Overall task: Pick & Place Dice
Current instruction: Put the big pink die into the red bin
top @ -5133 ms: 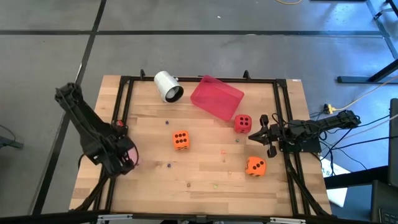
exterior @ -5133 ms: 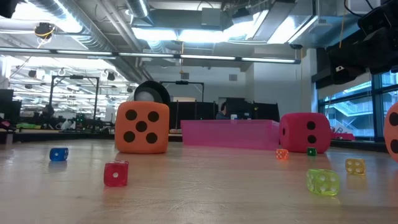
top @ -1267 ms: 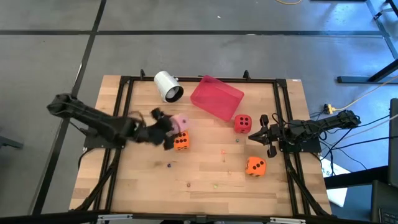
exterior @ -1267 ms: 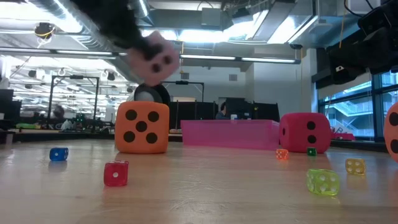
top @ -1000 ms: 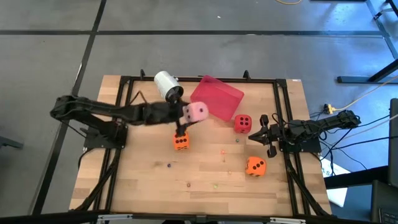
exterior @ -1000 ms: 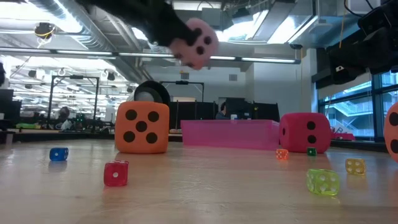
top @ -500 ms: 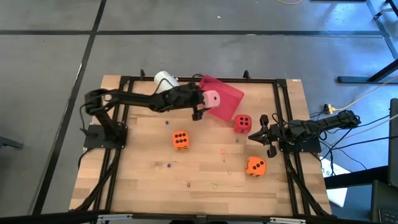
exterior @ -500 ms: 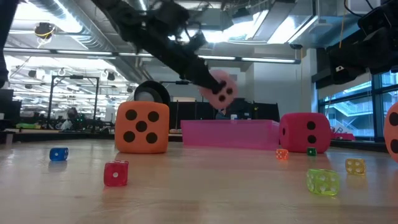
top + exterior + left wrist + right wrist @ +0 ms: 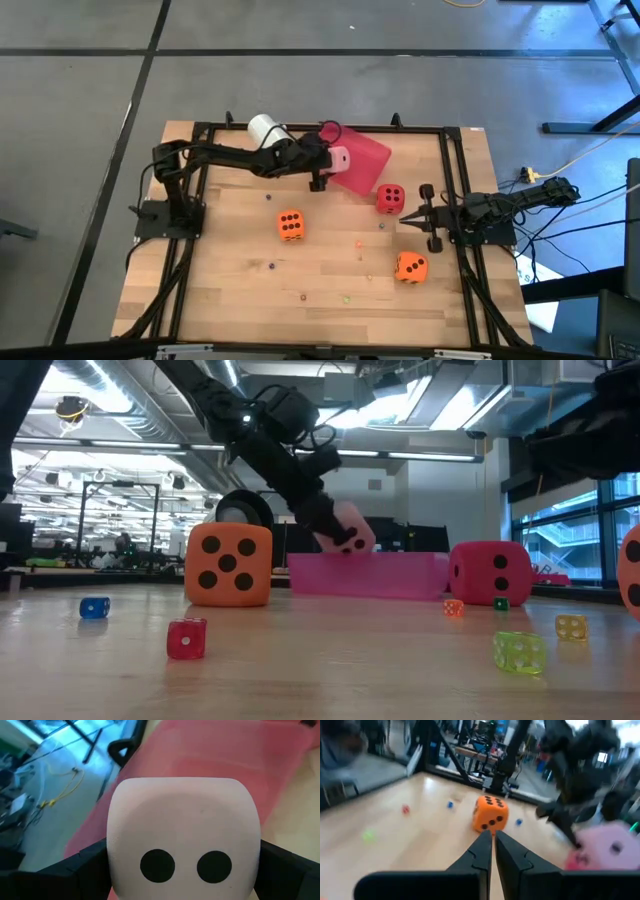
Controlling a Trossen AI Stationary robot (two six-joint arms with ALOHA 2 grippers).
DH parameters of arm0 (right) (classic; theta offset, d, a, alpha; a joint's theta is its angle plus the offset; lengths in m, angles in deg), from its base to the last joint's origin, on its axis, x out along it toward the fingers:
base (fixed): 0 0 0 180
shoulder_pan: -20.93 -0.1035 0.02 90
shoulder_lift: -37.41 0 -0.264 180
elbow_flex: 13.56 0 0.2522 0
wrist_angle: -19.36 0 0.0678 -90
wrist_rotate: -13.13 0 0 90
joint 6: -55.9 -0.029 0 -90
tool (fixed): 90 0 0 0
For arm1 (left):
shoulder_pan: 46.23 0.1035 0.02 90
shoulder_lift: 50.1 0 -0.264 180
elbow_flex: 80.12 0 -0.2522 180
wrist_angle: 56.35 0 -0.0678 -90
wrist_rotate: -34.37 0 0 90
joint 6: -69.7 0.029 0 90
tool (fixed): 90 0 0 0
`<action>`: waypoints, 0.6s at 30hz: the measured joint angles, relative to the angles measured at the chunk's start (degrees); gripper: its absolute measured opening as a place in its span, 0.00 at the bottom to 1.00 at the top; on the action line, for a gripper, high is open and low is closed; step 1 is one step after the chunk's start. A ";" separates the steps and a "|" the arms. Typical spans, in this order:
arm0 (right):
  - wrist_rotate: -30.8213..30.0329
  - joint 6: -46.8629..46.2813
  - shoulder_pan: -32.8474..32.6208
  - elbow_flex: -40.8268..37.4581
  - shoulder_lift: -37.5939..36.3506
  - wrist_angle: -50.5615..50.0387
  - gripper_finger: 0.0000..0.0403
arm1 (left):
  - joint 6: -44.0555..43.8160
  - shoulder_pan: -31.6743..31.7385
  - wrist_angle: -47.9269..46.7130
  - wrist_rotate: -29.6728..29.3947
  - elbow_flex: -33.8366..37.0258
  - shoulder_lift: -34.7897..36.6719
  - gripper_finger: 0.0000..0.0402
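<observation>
Four dice counted: pink die (image 9: 339,158) pinched in left pincer (image 9: 330,158), held over the edge of the red-pink tray (image 9: 362,160) — two orange dice (image 9: 291,225) (image 9: 410,266) and one red die (image 9: 389,198) on the desk (image 9: 330,280). Right pincer (image 9: 408,214) pressed together near red die.

The left gripper (image 9: 325,160) holds the pink die (image 9: 338,158) over the near-left edge of the tray (image 9: 362,162). The cup (image 9: 264,130) lies just behind and left of this gripper. One orange die (image 9: 291,225) sits on the table (image 9: 330,270) in front of it. The red die (image 9: 390,198) lies to its right, between the tray and the right gripper (image 9: 408,214). A second orange die (image 9: 411,266) lies in front of the right gripper.
</observation>
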 joint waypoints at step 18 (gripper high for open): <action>-1.70 -9.05 -0.04 0.00 0.00 11.38 0.06 | -5.22 0.11 -0.44 -3.55 0.04 0.02 0.91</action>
